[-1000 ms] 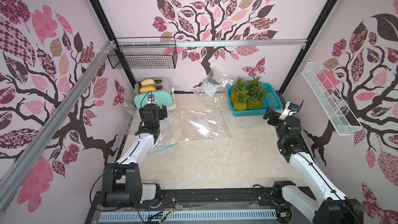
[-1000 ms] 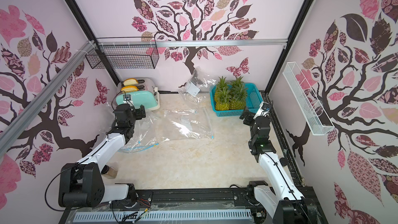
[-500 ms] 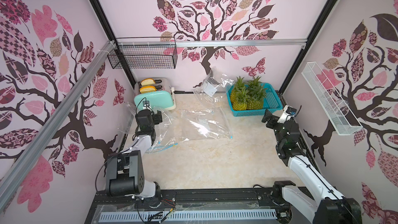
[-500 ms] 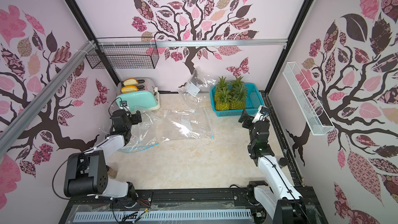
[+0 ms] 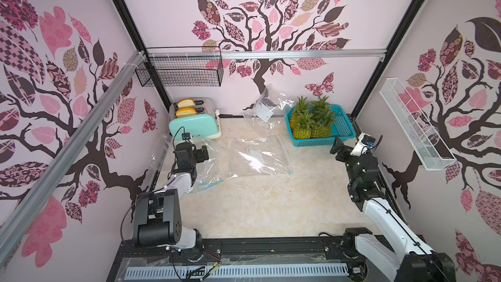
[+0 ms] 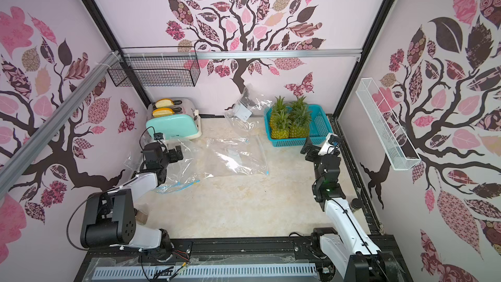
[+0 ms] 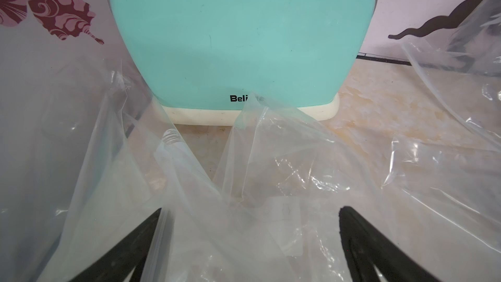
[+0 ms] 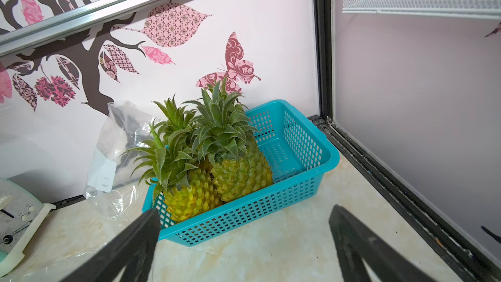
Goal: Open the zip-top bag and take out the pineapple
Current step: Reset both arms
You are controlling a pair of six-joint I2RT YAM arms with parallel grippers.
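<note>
Several pineapples [image 5: 311, 124] [image 6: 289, 123] [image 8: 217, 169] stand in a blue basket [image 5: 344, 131] [image 8: 306, 158] at the back right. A clear zip-top bag [image 5: 257, 155] [image 6: 235, 158] lies flat and looks empty mid-table. A second clear bag [image 5: 210, 177] [image 6: 180, 179] [image 7: 271, 180] lies crumpled at the left. My left gripper [image 5: 202, 154] [image 6: 176, 155] [image 7: 249, 212] hangs open over it, with loose film between its fingers. My right gripper [image 5: 339, 149] [image 6: 309, 148] [image 8: 244, 221] is open near the basket's front corner, holding nothing.
A mint toaster [image 5: 193, 127] [image 7: 244, 36] with bread stands at the back left, just beyond my left gripper. A third clear bag [image 5: 268, 107] leans on the back wall. A black wire basket [image 5: 179, 70] and a white one [image 5: 414, 128] hang on the walls.
My left arm has folded back toward the front left, bringing its gripper lower over the crumpled bag. The right arm has shifted only slightly. Both grippers stay open.
</note>
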